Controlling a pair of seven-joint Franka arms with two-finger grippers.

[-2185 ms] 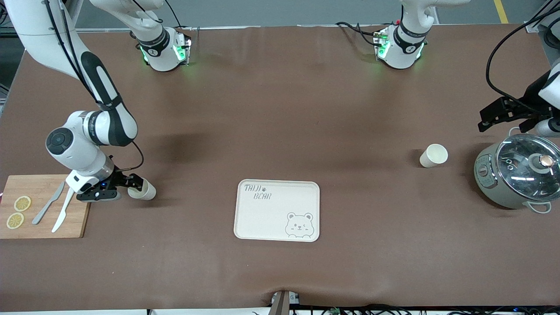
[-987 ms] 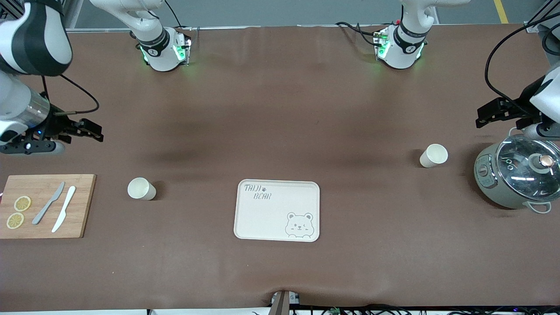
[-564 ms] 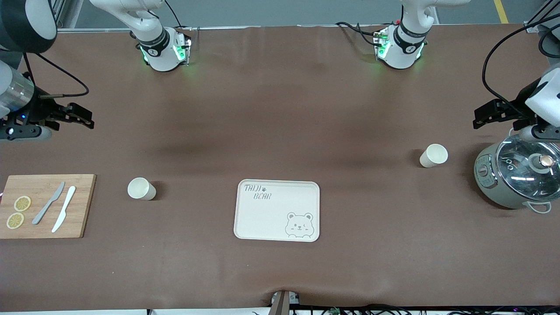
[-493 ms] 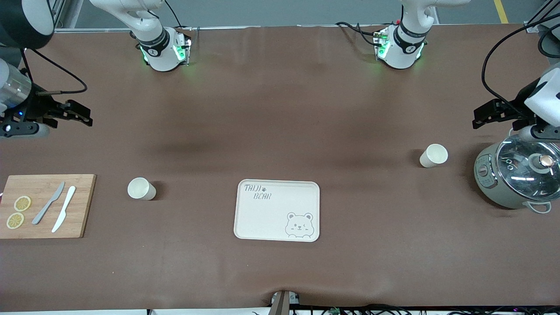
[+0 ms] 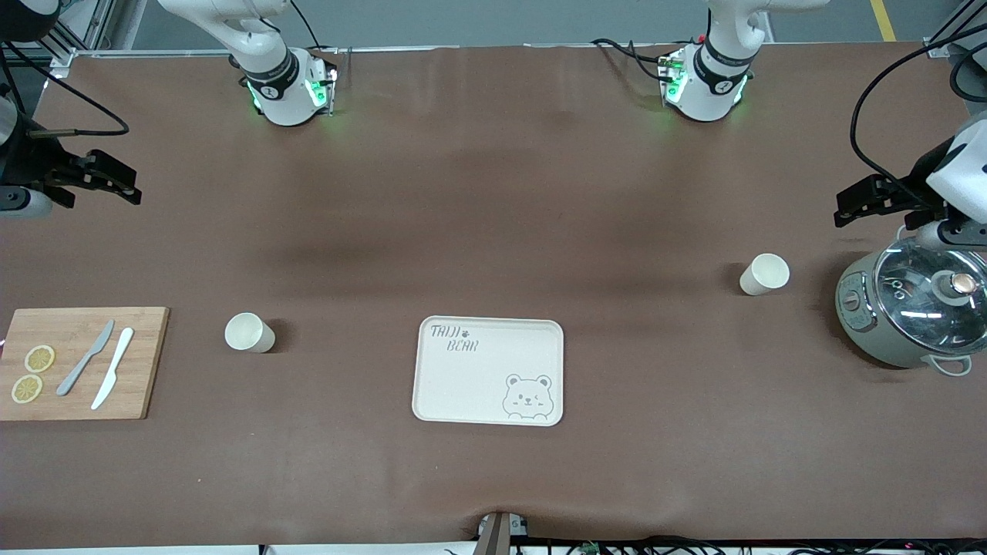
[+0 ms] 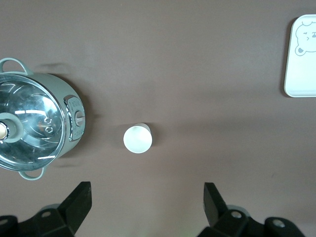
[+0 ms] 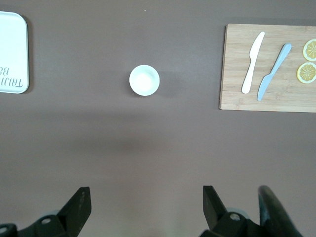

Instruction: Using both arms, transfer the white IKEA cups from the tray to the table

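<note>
tray (image 5: 488, 371) | grey lettering "TAIJI BEAR" showing beside a bear-face drawing | nothing else reading as legible text

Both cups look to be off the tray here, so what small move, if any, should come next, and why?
Probably none beyond parking both arms. The tray is bare, and each cup stands upright on the table, apart from the tray. The right gripper and the left gripper hang open and hold nothing, each toward its own end of the table.
</note>
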